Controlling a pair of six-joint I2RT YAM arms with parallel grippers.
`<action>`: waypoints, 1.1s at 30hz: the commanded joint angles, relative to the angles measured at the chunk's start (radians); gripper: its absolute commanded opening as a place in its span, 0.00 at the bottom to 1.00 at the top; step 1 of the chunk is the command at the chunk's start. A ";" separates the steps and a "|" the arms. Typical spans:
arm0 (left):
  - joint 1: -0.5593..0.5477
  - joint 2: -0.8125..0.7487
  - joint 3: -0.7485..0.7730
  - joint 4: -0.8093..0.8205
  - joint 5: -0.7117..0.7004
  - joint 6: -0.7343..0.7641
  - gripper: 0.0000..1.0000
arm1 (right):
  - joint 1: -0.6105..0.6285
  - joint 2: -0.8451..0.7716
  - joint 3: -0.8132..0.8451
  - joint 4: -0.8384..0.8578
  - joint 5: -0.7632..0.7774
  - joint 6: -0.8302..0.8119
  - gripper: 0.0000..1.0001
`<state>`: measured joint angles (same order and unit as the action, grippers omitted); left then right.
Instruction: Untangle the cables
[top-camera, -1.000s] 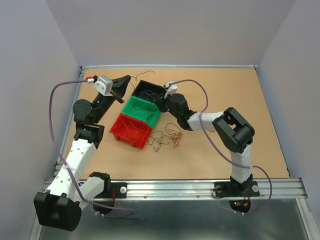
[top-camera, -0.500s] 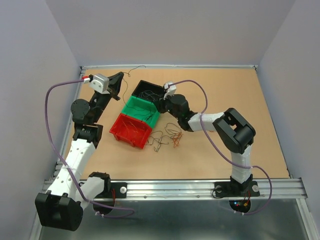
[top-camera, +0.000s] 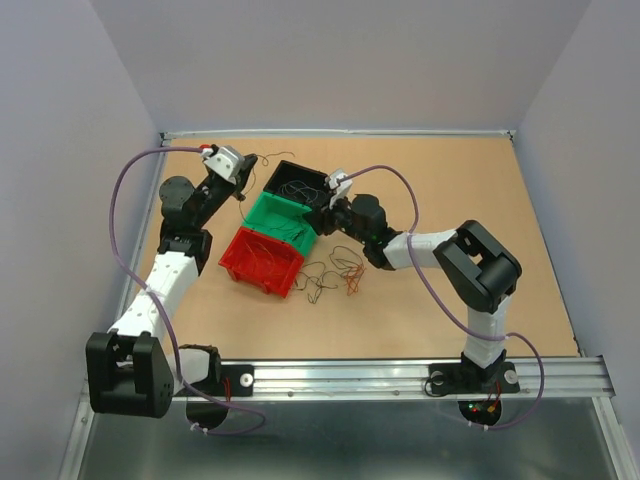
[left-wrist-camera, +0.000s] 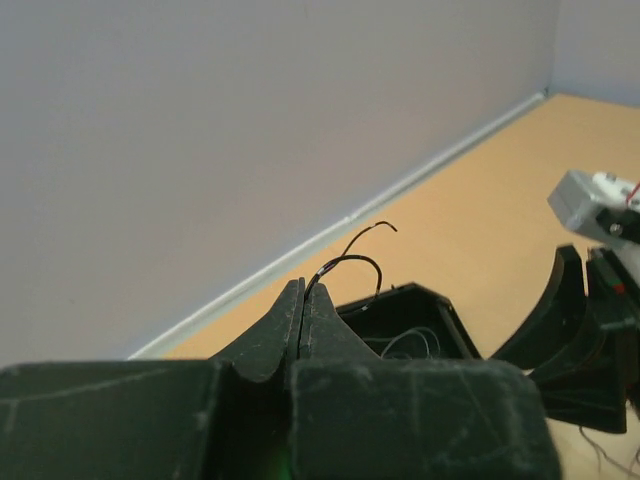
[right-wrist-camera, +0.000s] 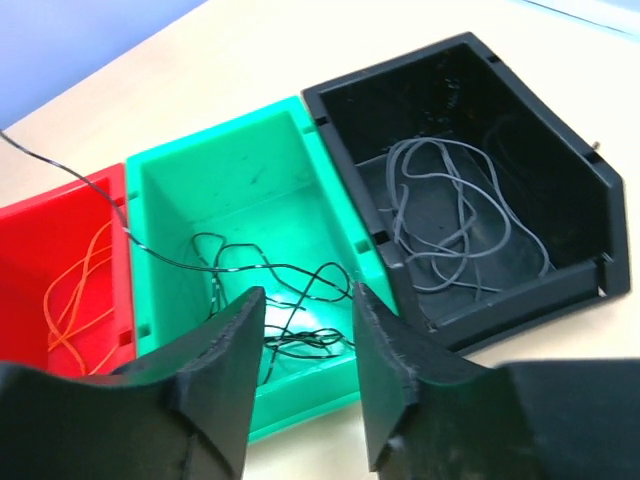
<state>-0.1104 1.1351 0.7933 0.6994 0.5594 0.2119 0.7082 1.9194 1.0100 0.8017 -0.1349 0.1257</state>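
The cables are hair-thin wires. A loose tangle (top-camera: 335, 272) of them lies on the table in front of the bins. My left gripper (left-wrist-camera: 303, 285) is shut on a black wire (left-wrist-camera: 352, 262) that curls up from its tips; it hovers left of the black bin (top-camera: 297, 181). My right gripper (right-wrist-camera: 308, 300) stands open just above the near end of the green bin (right-wrist-camera: 230, 165), with dark wires (right-wrist-camera: 290, 275) lying below it and nothing between its fingers. One dark strand (right-wrist-camera: 60, 165) runs off to the upper left.
Three bins sit in a diagonal row: black (right-wrist-camera: 400, 110) holding grey-looking wires (right-wrist-camera: 450, 205), green in the middle, and red (top-camera: 260, 260) holding orange wires (right-wrist-camera: 80, 290). The back wall rail (left-wrist-camera: 330, 235) is close behind the left gripper.
The right gripper's jaws have opened wider over the green bin. The left arm has brought its wrist with the black wire a little lower.
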 joint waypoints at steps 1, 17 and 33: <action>0.003 0.026 0.032 0.018 0.152 0.115 0.00 | 0.007 -0.046 -0.014 0.091 -0.162 -0.063 0.48; 0.003 0.120 0.021 0.158 0.323 -0.002 0.00 | 0.077 0.093 0.185 0.091 -0.327 -0.092 0.70; 0.003 0.075 -0.016 0.204 0.346 -0.040 0.00 | 0.175 0.236 0.366 0.105 -0.137 -0.112 0.44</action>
<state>-0.1093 1.2510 0.7929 0.8349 0.8753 0.1848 0.8753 2.1353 1.2976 0.8387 -0.3405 0.0254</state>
